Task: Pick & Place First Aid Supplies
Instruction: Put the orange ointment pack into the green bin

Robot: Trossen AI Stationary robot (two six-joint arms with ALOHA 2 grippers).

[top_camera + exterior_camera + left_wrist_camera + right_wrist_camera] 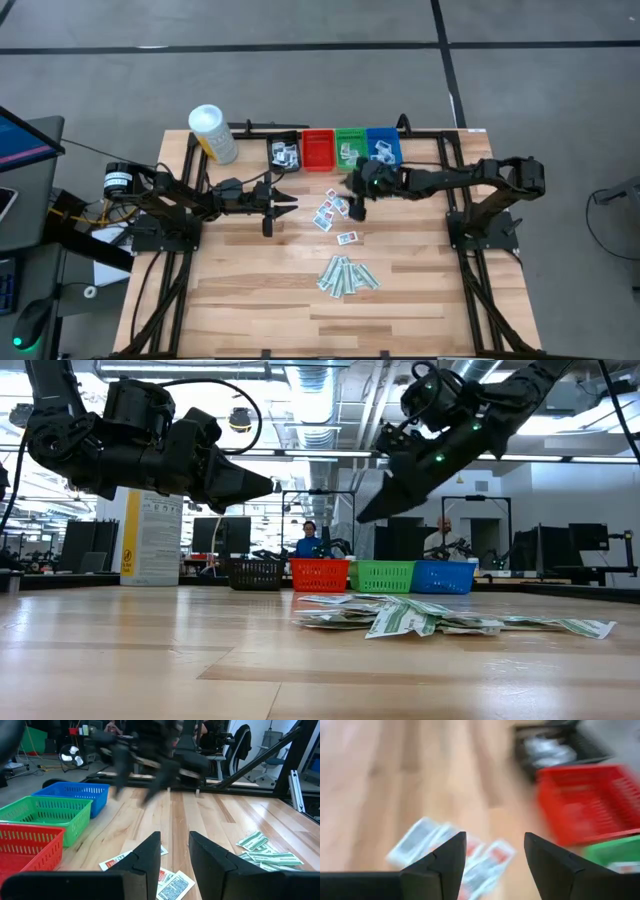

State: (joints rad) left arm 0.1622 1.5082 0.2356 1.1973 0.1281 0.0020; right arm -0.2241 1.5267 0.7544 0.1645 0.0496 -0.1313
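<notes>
White packets lie mid-frame on the bench; right hand hovers above, fingers wide, empty; left hand narrowly parted, empty.

Bright overhead light; rt wrist view blurred

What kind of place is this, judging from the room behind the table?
Probably a robotics lab or open workshop. The low view shows a bare industrial ceiling with exposed pipes, and seated people at workstations with monitors. Concrete floor surrounds the wooden table carrying both arms.
</notes>
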